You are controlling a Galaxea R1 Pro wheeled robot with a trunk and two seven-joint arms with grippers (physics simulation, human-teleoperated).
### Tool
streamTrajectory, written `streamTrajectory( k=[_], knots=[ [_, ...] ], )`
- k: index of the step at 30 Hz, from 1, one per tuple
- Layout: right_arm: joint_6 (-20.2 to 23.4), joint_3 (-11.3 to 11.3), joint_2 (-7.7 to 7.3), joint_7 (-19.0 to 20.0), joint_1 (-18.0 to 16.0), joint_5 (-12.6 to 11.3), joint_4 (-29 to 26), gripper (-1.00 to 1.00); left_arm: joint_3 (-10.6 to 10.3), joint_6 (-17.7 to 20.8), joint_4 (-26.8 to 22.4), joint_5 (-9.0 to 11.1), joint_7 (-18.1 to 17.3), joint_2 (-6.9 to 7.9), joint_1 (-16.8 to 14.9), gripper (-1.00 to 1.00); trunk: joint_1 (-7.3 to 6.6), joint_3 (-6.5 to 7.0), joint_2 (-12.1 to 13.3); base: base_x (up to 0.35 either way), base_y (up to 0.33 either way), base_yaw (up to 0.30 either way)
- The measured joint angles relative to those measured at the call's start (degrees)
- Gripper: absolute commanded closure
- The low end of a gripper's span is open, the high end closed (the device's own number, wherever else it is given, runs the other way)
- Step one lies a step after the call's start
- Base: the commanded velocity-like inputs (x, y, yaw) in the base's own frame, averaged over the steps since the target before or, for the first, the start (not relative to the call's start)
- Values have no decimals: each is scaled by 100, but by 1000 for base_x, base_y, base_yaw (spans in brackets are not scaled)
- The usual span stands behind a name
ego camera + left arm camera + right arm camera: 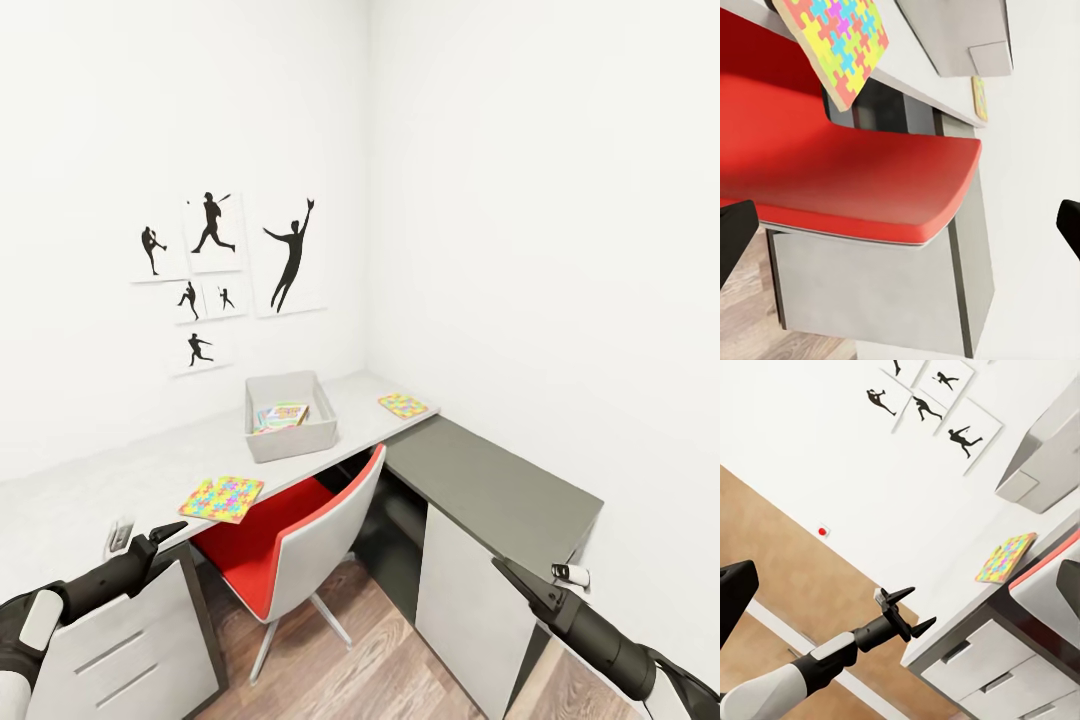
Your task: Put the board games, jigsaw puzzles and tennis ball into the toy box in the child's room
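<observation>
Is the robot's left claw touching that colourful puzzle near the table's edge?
Apart. In the head view the left gripper is open, short of the jigsaw puzzle, with bare table between them. The right wrist view shows the same gap.

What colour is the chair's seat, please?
Red, on the chair; the left wrist view shows it best.

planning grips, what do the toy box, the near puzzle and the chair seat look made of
Toy box: looks like matte grey plastic, with plain smooth flared walls and no shine. Near puzzle: seems a stiff board, its pale edge showing some thickness in the left wrist view. Chair seat: smooth red pad on a grey shell, material unclear.
</observation>
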Motion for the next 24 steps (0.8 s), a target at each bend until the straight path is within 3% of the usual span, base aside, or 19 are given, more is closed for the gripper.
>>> streamTrajectory(
  k=[5,15,24],
  knots=[
    [0,0,4,0,0,1,-1,-100,-2,-1,1,1,-6,0,0,-100,-1,0,0,18,-38,0],
    [0,0,5,0,0,6,-1,-100,-4,-2,1,-14,-5,1,0,-100,0,0,-1,99,-196,0],
    [0,0,4,-8,0,9,0,-100,-4,-2,1,-17,-8,8,0,-100,0,0,0,19,-26,0]
  ],
)
